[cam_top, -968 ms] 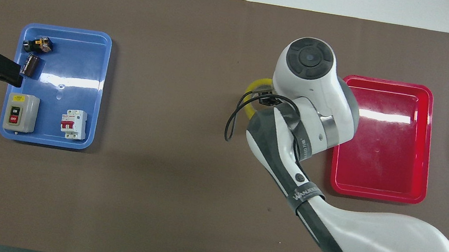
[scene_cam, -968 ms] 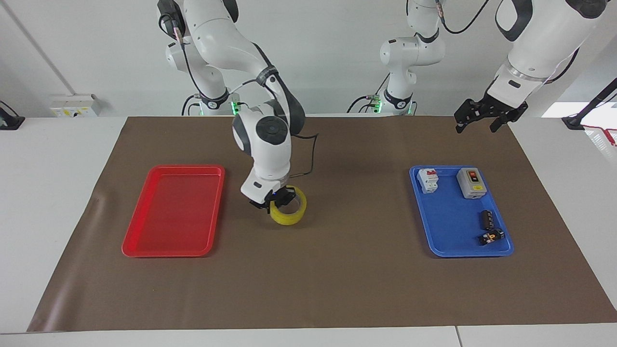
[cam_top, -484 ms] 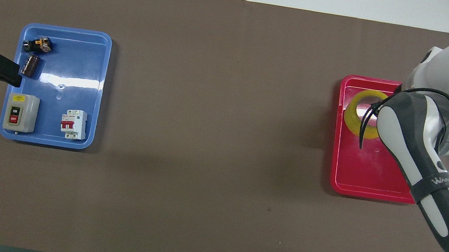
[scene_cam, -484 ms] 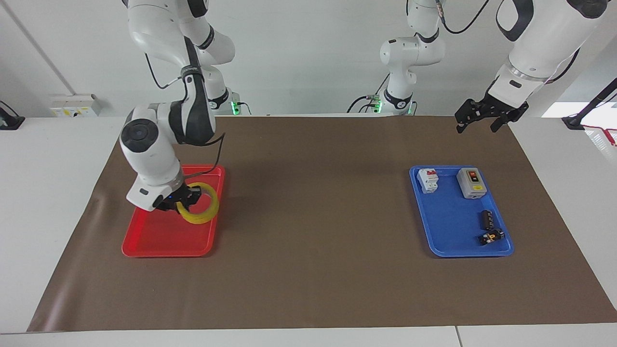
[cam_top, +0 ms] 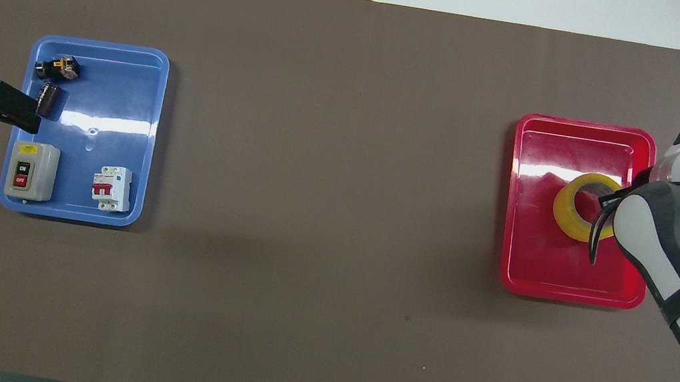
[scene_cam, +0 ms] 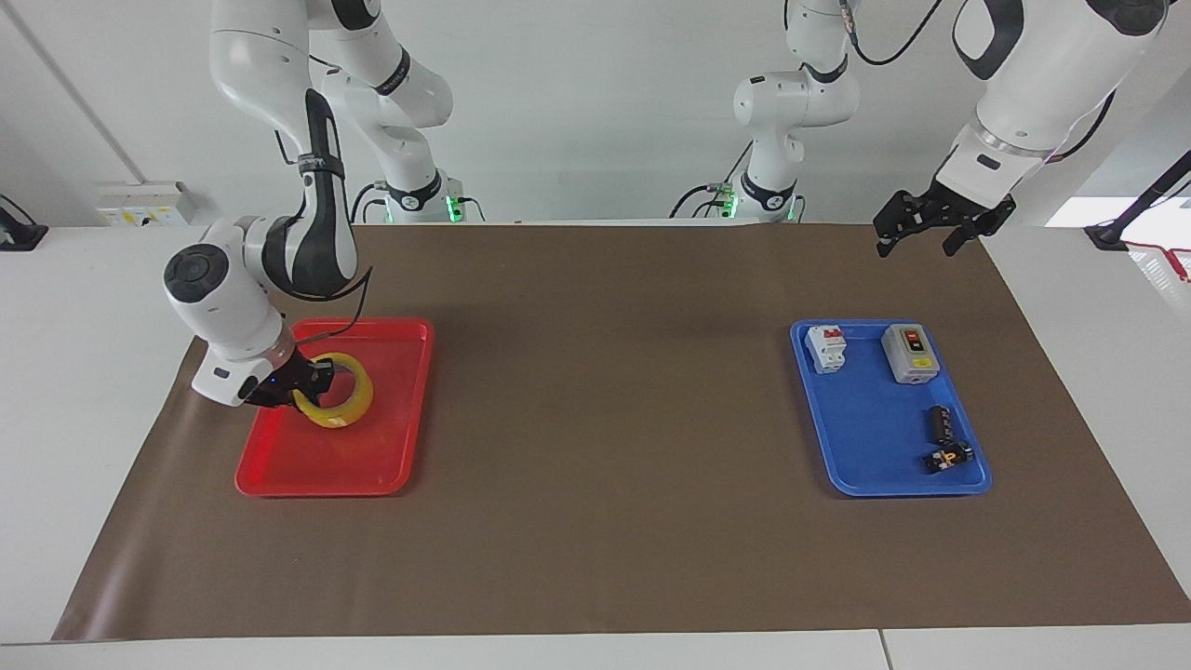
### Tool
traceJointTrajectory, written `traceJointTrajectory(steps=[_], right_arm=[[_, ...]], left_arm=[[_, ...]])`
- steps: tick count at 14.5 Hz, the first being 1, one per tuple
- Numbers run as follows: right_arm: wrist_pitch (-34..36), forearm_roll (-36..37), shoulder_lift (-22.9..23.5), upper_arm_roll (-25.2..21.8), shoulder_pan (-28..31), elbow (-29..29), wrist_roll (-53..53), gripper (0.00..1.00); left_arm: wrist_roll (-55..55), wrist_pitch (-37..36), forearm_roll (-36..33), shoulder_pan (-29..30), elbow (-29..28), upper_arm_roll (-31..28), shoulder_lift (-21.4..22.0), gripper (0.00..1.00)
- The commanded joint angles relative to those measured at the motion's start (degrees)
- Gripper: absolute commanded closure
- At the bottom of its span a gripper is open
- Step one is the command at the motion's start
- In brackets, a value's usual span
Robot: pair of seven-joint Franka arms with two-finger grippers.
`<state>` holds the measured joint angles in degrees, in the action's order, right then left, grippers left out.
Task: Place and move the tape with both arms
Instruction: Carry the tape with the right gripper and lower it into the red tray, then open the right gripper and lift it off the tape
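The tape (scene_cam: 336,403), carried from the mat's middle a second ago, now hangs tilted low over the red tray (scene_cam: 386,470) near the right arm's table edge, clamped in the right gripper (scene_cam: 300,389), while the left gripper (scene_cam: 935,221) waits, fingers apart, high by the blue tray's outer side, release seemingly next.

This looks like a robot lab. Big white robot arms (scene_cam: 307,186) stand at a white counter (scene_cam: 84,307) by a plain white wall (scene_cam: 605,93). A brown mat (scene_cam: 605,484) covers the counter. On it sit a red tray (scene_cam: 391,447) and a blue tray (scene_cam: 865,447) with switches (scene_cam: 909,354) and small electric parts (scene_cam: 944,437). Black cables (scene_cam: 707,191) run from the arm bases, which glow green
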<state>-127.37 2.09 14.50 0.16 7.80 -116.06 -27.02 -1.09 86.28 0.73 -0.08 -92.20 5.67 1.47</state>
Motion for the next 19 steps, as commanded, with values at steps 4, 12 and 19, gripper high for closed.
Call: traceJointTrajectory(steps=[4, 12, 19], right_arm=[[-7.08, -1.65, -4.21, 0.90, 0.82, -7.94, -1.81, 1.00], [-12.55, -1.65, -4.65, 0.81, 0.20, -10.42, -4.00, 0.00], [7.71, 0.10, -12.03, 1.16, -2.52, 4.32, 20.12, 0.00]], left_arm=[[0.39, 0.46, -0.03, 1.14, -0.53, 0.40, 0.99, 0.00], [0.39, 0.38, -0.03, 1.14, -0.70, 0.40, 1.08, 0.00], [0.39, 0.38, -0.03, 1.14, -0.70, 0.40, 1.08, 0.00]])
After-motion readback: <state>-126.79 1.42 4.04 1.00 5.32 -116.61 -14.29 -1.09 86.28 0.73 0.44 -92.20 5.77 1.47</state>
